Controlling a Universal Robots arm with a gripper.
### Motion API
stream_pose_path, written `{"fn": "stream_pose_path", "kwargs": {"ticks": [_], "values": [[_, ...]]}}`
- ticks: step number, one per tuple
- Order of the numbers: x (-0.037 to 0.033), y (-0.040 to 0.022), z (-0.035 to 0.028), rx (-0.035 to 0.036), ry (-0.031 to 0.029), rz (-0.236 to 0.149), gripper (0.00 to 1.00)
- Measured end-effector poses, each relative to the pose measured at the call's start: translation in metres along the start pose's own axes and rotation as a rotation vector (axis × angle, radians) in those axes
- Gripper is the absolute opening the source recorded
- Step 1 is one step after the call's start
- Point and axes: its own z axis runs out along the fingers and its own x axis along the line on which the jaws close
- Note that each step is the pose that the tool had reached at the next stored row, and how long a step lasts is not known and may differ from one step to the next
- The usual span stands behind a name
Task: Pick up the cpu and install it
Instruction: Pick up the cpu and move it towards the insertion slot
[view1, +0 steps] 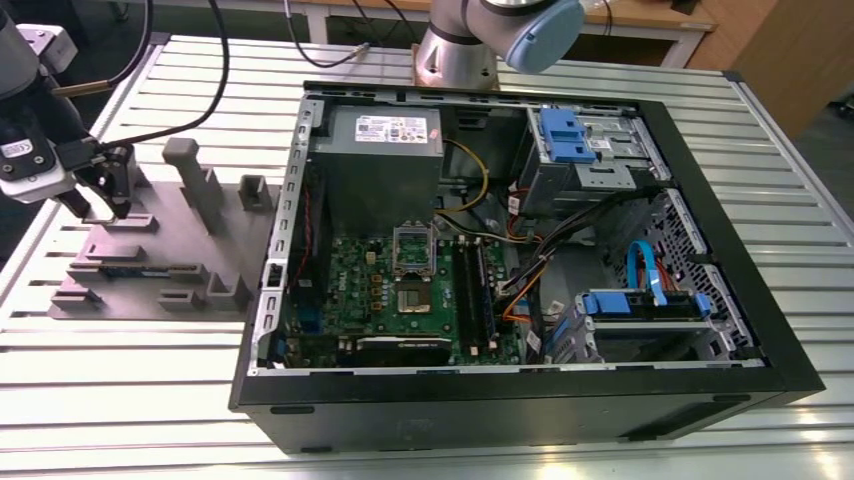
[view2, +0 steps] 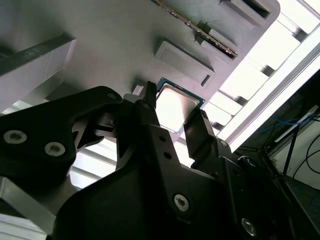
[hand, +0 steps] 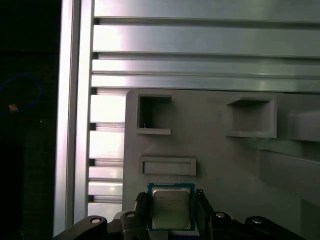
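Slatted metal desk (view1: 400, 60) carries an open computer case (view1: 534, 400) and, at the exterior view's left, a grey fixture tray (view1: 147, 260); the gripper (view1: 104, 205) is low over that tray; its fingers (hand: 142, 206) are closed against two opposite edges of the cpu (hand: 171, 209), which is held just above the tray's surface

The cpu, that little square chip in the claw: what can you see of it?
The cpu is a small, thin, flat square. Its top is dull silver-grey metal with faint print, ringed by a narrow green edge. It sits face up over the grey holder block, and the claw seems to pinch two opposite sides with its dark fingers.
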Motion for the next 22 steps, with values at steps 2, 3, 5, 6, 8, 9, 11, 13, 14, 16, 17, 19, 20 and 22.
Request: {"fn": "stream_pose_path", "kwargs": {"ticks": [2, 3, 5, 6, 8, 9, 11, 13, 14, 16, 17, 19, 20, 22], "values": [[0.0000, 0.0000, -0.0004, 0.0000, 0.0000, 0.000, 0.47], [0.0000, 0.0000, -0.0006, 0.0000, 0.0000, 0.000, 0.47], [0.0000, 0.0000, -0.0009, 0.0000, -0.0001, 0.000, 0.47], [0.0000, 0.0000, -0.0012, 0.0000, 0.0001, 0.000, 0.47], [0.0000, 0.0001, -0.0016, 0.0000, 0.0000, 0.000, 0.47], [0.0000, 0.0001, -0.0018, 0.0000, 0.0000, 0.000, 0.47], [0.0000, 0.0001, -0.0021, -0.0001, 0.0000, 0.000, 0.47], [0.0000, 0.0001, -0.0026, 0.0000, 0.0000, 0.000, 0.47], [0.0000, 0.0001, -0.0028, 0.0000, 0.0000, 0.000, 0.47], [0.0000, 0.0001, -0.0032, 0.0000, 0.0000, 0.000, 0.47], [0.0000, 0.0001, -0.0034, 0.0000, 0.0000, 0.000, 0.47], [0.0000, 0.0002, -0.0045, 0.0010, 0.0000, 0.000, 0.47], [0.0000, 0.0002, -0.0047, 0.0010, 0.0000, 0.000, 0.47], [0.0000, 0.0002, -0.0050, 0.0010, 0.0001, 0.000, 0.47]]}}
